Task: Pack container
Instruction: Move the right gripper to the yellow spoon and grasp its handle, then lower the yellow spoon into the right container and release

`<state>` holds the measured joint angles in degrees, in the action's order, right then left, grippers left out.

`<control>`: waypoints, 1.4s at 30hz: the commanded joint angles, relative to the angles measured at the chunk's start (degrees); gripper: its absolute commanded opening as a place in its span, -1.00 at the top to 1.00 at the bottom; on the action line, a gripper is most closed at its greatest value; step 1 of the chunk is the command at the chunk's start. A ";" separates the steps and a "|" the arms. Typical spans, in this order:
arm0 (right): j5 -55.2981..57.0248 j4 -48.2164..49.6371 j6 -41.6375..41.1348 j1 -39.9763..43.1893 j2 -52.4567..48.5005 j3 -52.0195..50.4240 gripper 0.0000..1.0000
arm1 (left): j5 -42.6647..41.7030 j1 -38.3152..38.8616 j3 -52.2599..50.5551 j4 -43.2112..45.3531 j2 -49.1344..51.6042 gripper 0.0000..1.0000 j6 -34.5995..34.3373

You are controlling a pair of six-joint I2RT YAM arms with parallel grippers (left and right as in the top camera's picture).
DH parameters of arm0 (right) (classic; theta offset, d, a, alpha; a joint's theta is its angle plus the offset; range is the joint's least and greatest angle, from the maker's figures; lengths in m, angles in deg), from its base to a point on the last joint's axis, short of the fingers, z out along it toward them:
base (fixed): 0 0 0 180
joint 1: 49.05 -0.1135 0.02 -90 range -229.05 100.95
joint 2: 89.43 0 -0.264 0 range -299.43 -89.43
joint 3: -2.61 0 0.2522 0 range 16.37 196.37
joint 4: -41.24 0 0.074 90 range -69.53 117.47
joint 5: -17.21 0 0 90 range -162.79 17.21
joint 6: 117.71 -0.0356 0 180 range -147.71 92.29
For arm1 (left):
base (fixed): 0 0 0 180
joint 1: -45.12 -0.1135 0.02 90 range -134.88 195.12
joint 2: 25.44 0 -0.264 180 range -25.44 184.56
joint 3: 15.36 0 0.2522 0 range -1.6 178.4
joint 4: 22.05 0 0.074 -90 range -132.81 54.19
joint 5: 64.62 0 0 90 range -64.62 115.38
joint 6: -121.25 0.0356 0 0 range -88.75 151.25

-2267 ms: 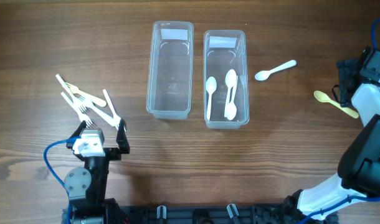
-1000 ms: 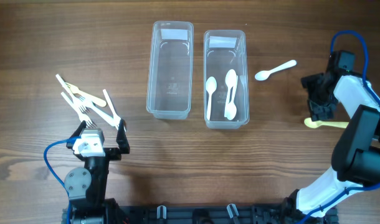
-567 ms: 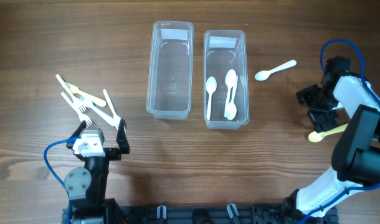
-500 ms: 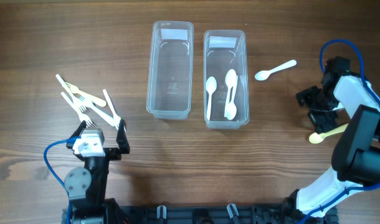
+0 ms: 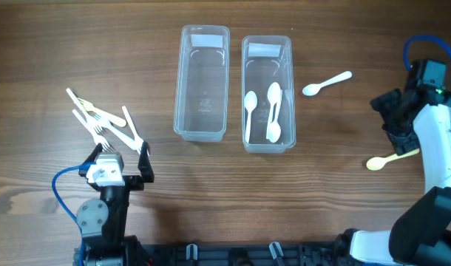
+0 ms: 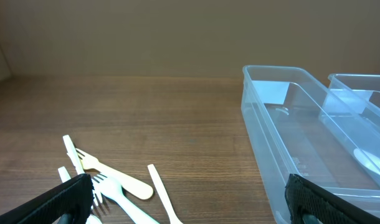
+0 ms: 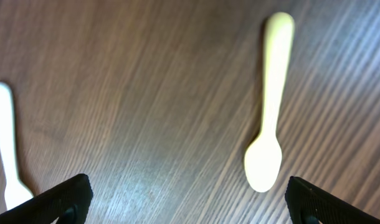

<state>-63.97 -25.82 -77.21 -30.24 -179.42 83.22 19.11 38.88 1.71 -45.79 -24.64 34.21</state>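
With spoons being packed, the right gripper [image 5: 395,127] hovers open and empty near the yellow spoon [image 5: 387,159] lying on the table [image 5: 336,192] at the right, seemingly off-centre, so next it must align, descend, close, and carry it left to the spoon container [image 5: 268,148].

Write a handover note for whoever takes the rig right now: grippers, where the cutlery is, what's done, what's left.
Left gripper: open, empty, beside the forks.
Right gripper: open, empty, by the yellow spoon, which lies on the table.
Done: three white spoons lie in the right container.
Left: the yellow spoon, the loose white spoon right of that container, and the forks, probably for the left container, which holds nothing.
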 commanded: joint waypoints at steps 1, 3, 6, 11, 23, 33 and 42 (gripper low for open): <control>-0.94 0.46 -3.21 4.39 -0.17 -1.46 -0.99 | -0.09 0.35 -0.37 0.15 -0.37 -0.99 1.14; -1.14 1.68 -1.27 8.09 -0.42 -1.73 -0.99 | -0.09 0.35 -0.37 0.17 -0.37 -0.99 1.14; -0.90 2.60 2.03 10.10 -1.22 -1.75 -0.99 | -0.11 0.35 -0.37 0.17 -0.37 -1.00 1.14; -1.16 2.60 2.25 10.10 -7.98 -1.75 -0.99 | -0.09 0.35 -0.37 0.15 -0.37 -1.00 1.14; -1.33 7.26 2.95 10.10 -17.18 -6.29 -0.71 | -0.09 0.35 -0.37 0.17 -0.37 -1.00 1.14; -1.33 6.38 2.80 10.10 -17.18 -10.32 0.27 | -0.11 0.35 -0.37 0.17 -0.37 -0.99 1.14; -5.77 8.07 17.66 9.75 -14.91 -10.12 0.92 | -0.11 0.35 -0.37 0.17 -0.37 -1.00 1.14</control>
<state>-65.70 -16.69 -70.70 -20.23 -192.67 74.26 19.11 38.88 1.71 -45.79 -24.64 34.21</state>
